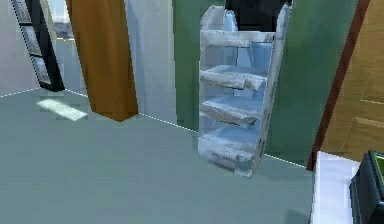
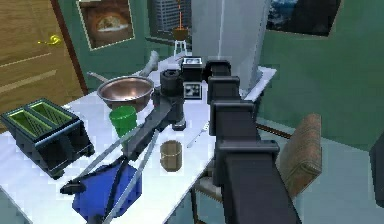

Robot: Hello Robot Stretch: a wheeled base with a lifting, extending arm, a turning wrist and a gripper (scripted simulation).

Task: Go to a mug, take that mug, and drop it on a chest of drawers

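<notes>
Grasp step: end effector [image 2: 95, 175] sat near brown mug [image 2: 171, 155] on surface [image 2: 30, 170]; couldn't tell if it held anything; next move needed lining up on mug.

A toaster [image 2: 45, 130] and a copper bowl [image 2: 126, 92] sit on the white table [image 2: 40, 196], a chair [image 2: 302, 150] beside it; pale shelves [image 1: 238, 90] against the green wall [image 1: 320, 60]

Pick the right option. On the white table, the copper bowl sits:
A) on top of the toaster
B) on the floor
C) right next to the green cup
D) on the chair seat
C: the copper bowl rests on the white table, right next to the green cup.
</notes>
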